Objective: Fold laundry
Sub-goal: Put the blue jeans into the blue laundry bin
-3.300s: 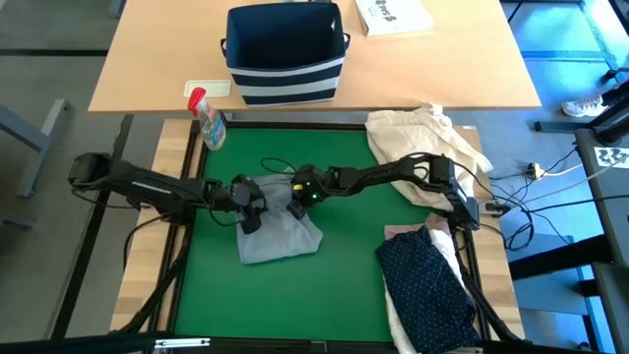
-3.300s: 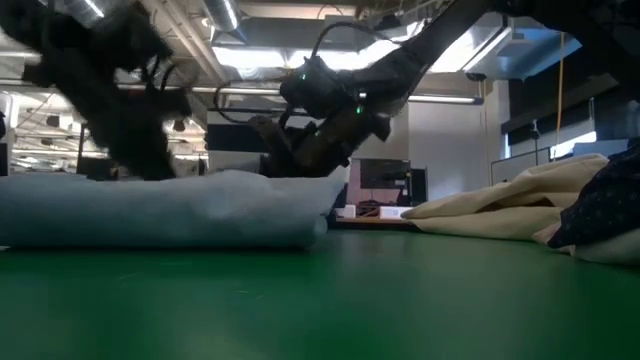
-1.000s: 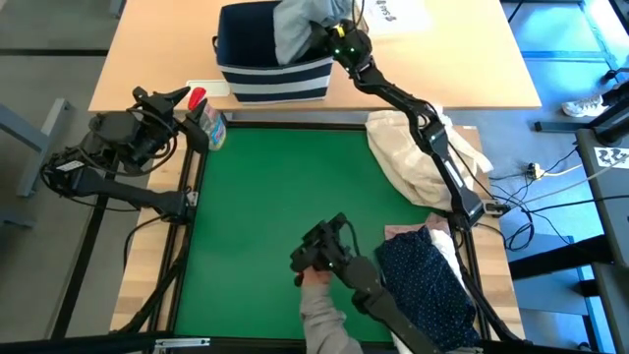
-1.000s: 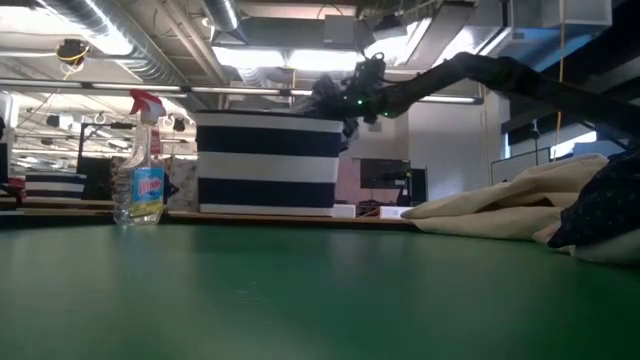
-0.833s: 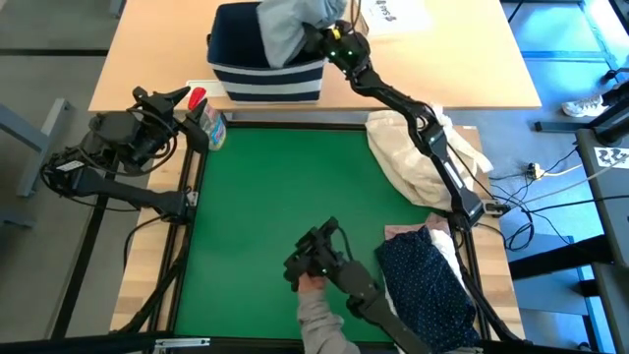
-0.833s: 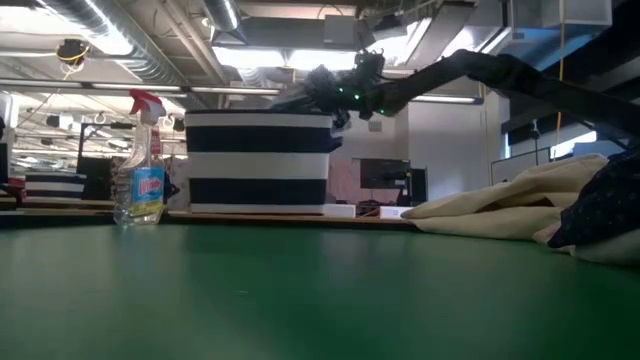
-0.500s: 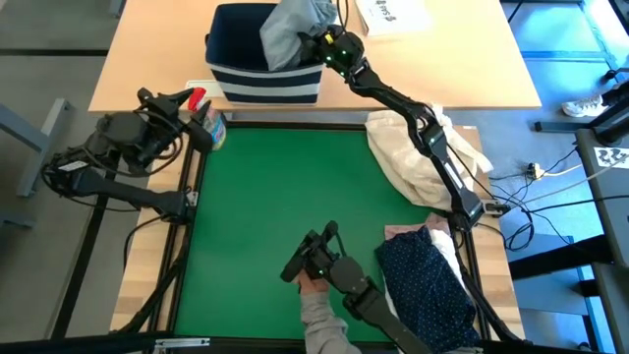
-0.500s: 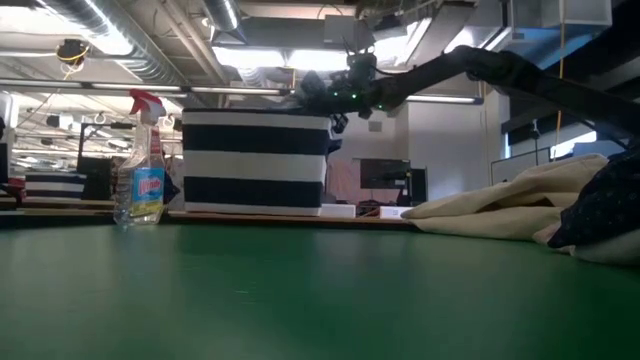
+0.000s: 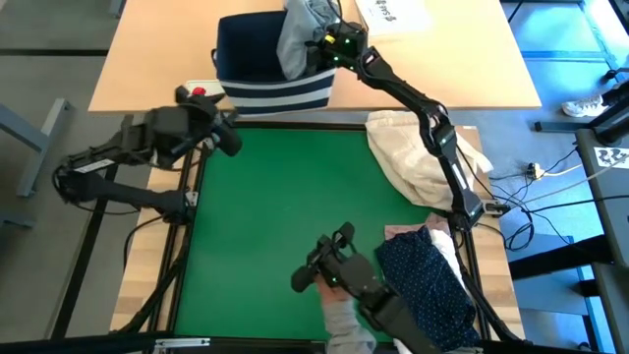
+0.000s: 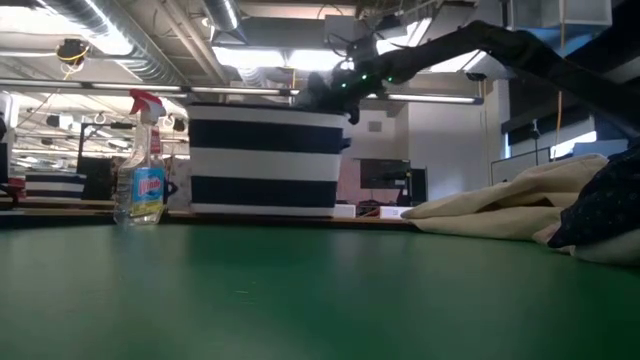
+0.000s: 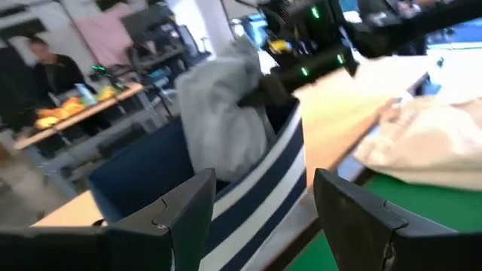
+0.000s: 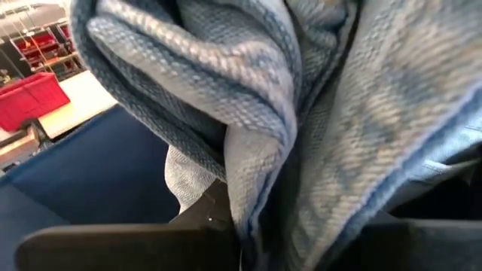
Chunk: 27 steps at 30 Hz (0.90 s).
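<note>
- A green-topped work table [image 9: 285, 197] is carrying a cream-beige cloth bundle [image 9: 418, 152] and a navy white-dotted shirt [image 9: 428, 280] along one side.
- A light wooden table [image 9: 157, 59] behind it is bearing a navy white-striped fabric bin [image 9: 270, 84] and a white printed sheet [image 9: 393, 14].

Bright overhead ceiling lights, soft shadows; left wrist view motion-blurred.

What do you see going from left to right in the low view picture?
Clear spray bottle with a red trigger → navy fabric bin with white stripes → cream-beige cloth bundle → navy white-dotted shirt.
</note>
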Available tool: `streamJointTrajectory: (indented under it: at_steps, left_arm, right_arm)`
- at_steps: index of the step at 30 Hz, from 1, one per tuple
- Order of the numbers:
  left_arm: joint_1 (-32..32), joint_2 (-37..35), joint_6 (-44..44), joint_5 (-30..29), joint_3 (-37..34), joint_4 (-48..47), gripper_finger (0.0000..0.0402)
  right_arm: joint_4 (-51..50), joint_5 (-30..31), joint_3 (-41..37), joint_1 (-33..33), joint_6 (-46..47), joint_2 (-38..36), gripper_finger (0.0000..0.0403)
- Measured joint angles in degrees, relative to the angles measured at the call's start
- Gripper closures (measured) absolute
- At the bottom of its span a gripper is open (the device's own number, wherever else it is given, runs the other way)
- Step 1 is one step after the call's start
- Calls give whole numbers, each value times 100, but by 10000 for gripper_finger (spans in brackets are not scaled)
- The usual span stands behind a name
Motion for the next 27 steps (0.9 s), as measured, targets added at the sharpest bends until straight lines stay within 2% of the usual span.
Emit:
streamJointTrajectory:
  at_steps: [4, 9, 12, 17, 22, 27]
  left_arm:
    - [619, 370, -61, 865, 185, -22, 179]
    - [1680, 1082, 11, 2094, 802, -194, 179]
    - [2385, 1674, 141, 2611, 1283, -594, 179]
    - [3358, 2726, 462, 3157, 1987, -924, 179]
    - [3893, 3661, 975, 4283, 2525, -1549, 179]
    - [4160, 4182, 1230, 4679, 2638, -1774, 179]
  right_arm:
    - [-157, -195, 0, -44, -6, -157, 317]
    - [-141, -375, 2, -109, -7, -219, 317]
    - [-105, -515, 2, -144, -2, -242, 317]
    - [-70, -862, 2, -154, 15, -253, 317]
    - [-119, -1207, 9, -151, -278, -254, 317]
    - [-297, -1410, 11, -148, -450, -254, 317]
